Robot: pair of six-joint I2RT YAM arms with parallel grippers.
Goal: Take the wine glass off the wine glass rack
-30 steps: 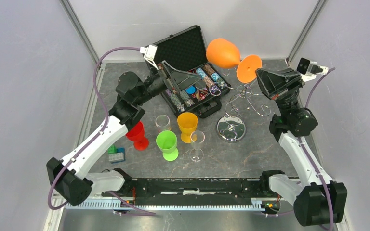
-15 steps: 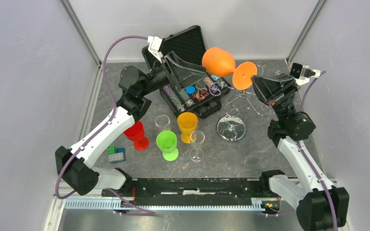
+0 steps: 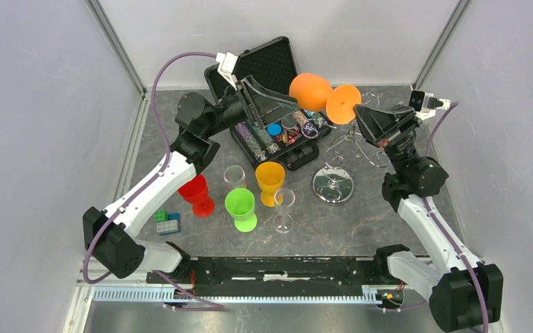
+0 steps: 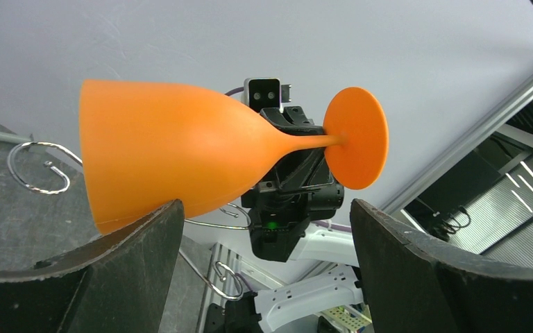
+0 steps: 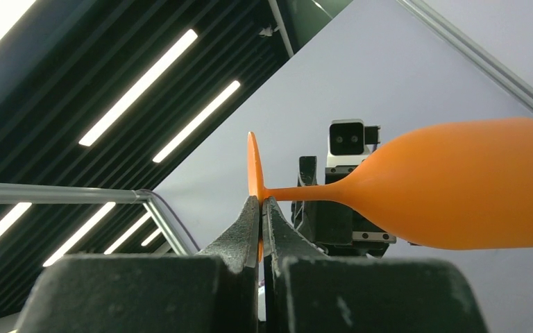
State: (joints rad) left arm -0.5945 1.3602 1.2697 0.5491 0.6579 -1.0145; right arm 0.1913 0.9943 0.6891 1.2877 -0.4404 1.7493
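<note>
Pinching the wine glass [image 3: 310, 90] by its foot, my right pincer [image 5: 260, 205] holds it level, presumably for my spread left pincer [image 4: 265, 208] to take.

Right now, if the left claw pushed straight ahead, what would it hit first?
Probably the orange wine glass: its bowl lies sideways ahead of the open left gripper, held by its foot in the right gripper. Depth is uncertain.

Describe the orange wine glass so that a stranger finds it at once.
Find the open black chip case at the far side. Above it, the orange wine glass hangs sideways, its foot pinched by the right gripper; the other glasses stand upright.
</note>
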